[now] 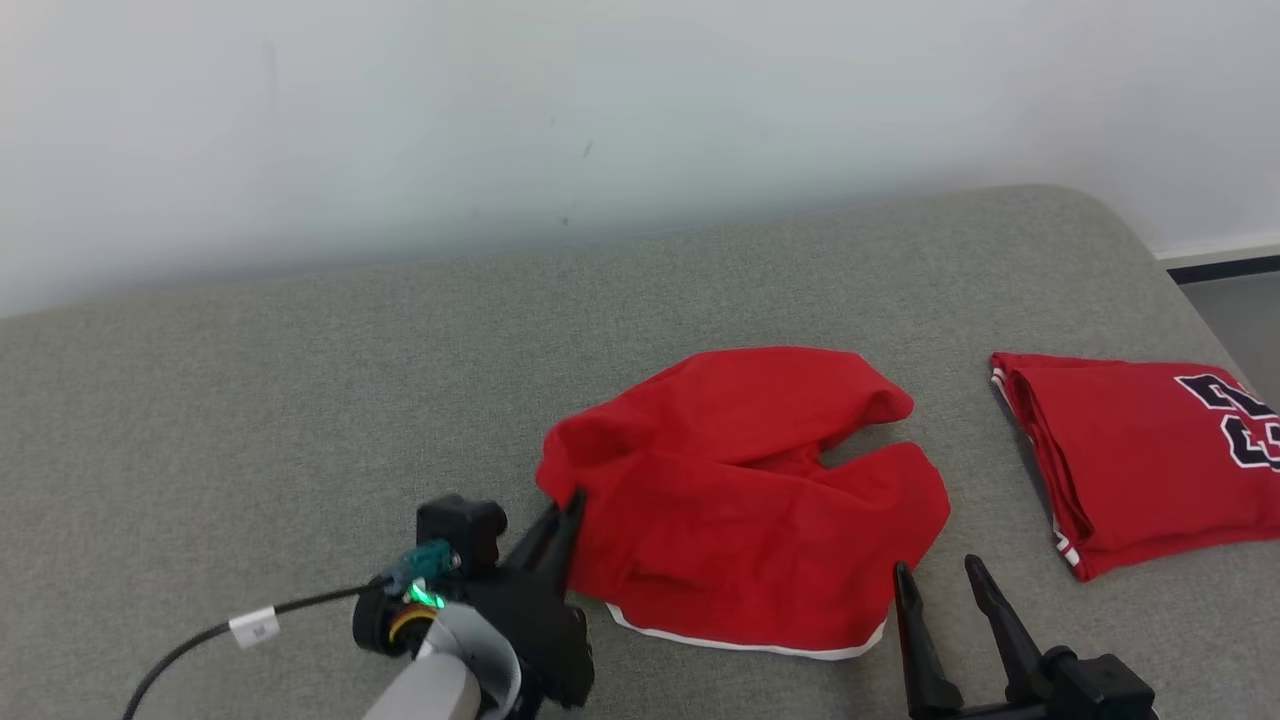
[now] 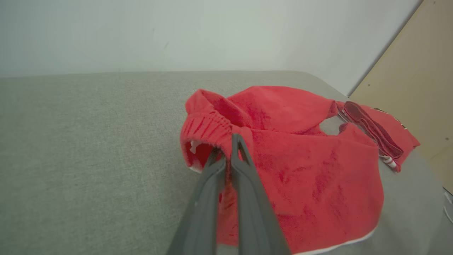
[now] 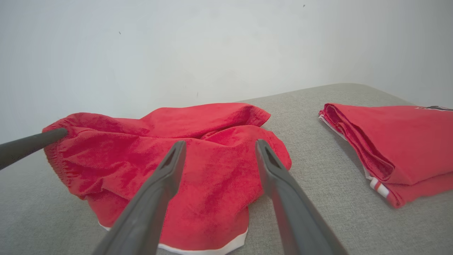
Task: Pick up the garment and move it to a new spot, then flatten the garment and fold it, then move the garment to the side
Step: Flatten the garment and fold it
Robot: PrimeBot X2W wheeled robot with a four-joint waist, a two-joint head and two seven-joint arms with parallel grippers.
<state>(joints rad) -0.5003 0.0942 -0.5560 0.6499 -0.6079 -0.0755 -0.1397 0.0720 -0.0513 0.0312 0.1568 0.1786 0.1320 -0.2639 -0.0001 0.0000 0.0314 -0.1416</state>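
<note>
**Position.** The garment point(image 1: 740, 490), a pair of red shorts with a white hem, is found crumpled on the grey cushion point(image 1: 300, 400). It lies to the robot's left of the folded jersey point(image 1: 1140, 460), with a bare strip of cushion between the two.

**Grippers.** The left gripper point(image 1: 570, 510) is clenched on the elastic waistband, at the end of the garment farthest from the folded jersey. The right gripper point(image 1: 940, 575) is spread wide and holds nothing. It is stationed by the hem corner on the side nearer the folded jersey. Contact with the cloth cannot be confirmed.

**Stage.** The pick-up is judged to be in hand. Flattening and folding are not yet done.

**Risks noted.**
- The garment is held at one point only, so if it is lifted this way the cloth is likely to hang bunched and land no flatter.
- The pinch sits on a gathered edge, so a slip under the cloth's own weight is possible.
- Whether one layer or both are caught cannot be told, and a single layer would open the waistband.
- If the garment is dragged towards the folded jersey, that stack could be disturbed.
</note>
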